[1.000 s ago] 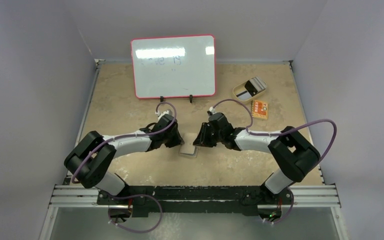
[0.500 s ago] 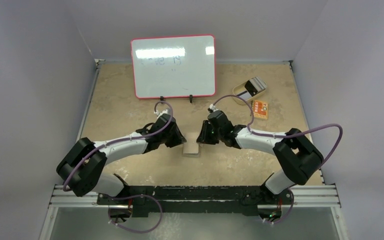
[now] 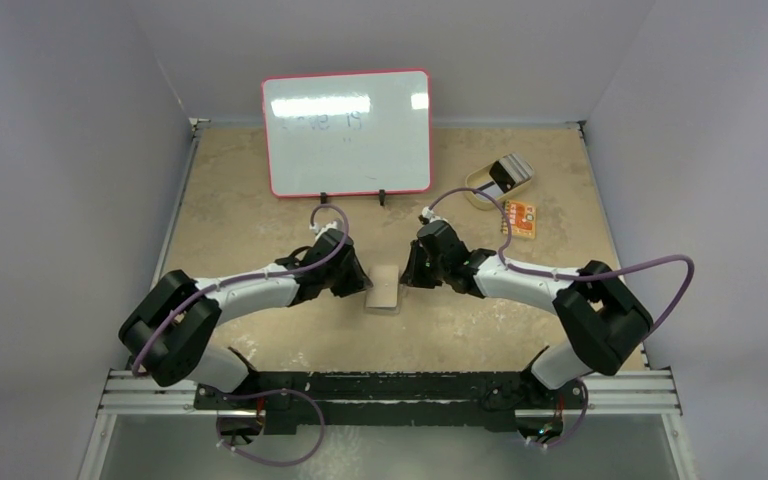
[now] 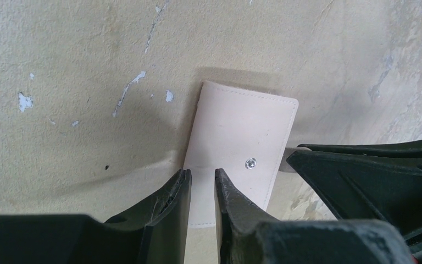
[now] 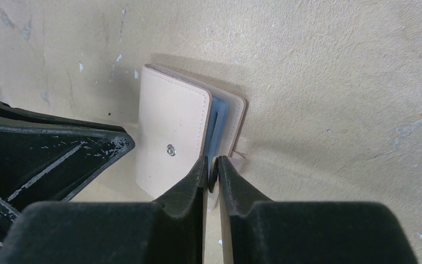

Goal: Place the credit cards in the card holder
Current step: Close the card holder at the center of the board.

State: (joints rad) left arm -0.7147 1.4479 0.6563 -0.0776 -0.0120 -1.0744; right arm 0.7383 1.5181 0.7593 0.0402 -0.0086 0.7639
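Note:
The tan card holder [image 3: 384,289] lies folded shut on the table between my two grippers, its snap stud [image 4: 250,163] facing up. A light blue credit card [image 5: 217,122] shows edge-on between its covers. More credit cards [image 3: 507,173], white and grey with a black stripe, rest in the tan dish [image 3: 480,186] at the back right. My left gripper [image 4: 203,174] hovers over the holder's near-left part, its jaws a narrow gap apart with nothing between them. My right gripper [image 5: 212,164] is pinched on the holder's snap tab [image 5: 237,160] at the holder's right edge.
A red-framed whiteboard [image 3: 347,132] stands at the back of the table. An orange card-like item [image 3: 520,219] lies in front of the dish. Both grippers crowd the holder from either side, a few centimetres apart.
The holder's cover still lies flat and folded. The right jaws have closed in on the tab. The left jaws opened slightly.

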